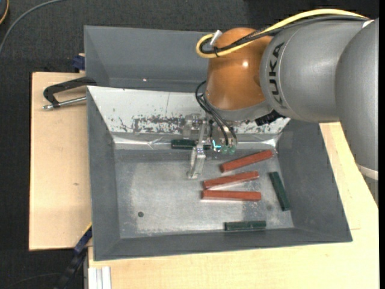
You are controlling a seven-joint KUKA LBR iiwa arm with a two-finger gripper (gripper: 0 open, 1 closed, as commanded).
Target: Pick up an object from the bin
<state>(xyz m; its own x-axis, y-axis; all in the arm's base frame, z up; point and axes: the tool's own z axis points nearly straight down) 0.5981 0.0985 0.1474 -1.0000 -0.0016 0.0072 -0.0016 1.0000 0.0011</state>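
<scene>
Closest to the lens: broad grey arm link (325, 65) and orange wrist cover (237, 71), stretched in from the right above the grey metal bin (102, 179). Below the cover, gripper (194, 168) down near the bin floor at the back middle, over a dark green bar. Cannot tell whether set wide or narrow.

Directly under it, toward the back wall: short dark green bar (182, 144), flat along the foot of that wall. To its right, near but apart: upper red bar (246, 160), tilted; middle red bar (231, 179); lower red bar (231, 195), roughly level. Further right, slanted dark green bar (278, 190). Along the front wall, front dark green bar (245, 225). Front left on the floor, small dark speck (140, 215).
</scene>
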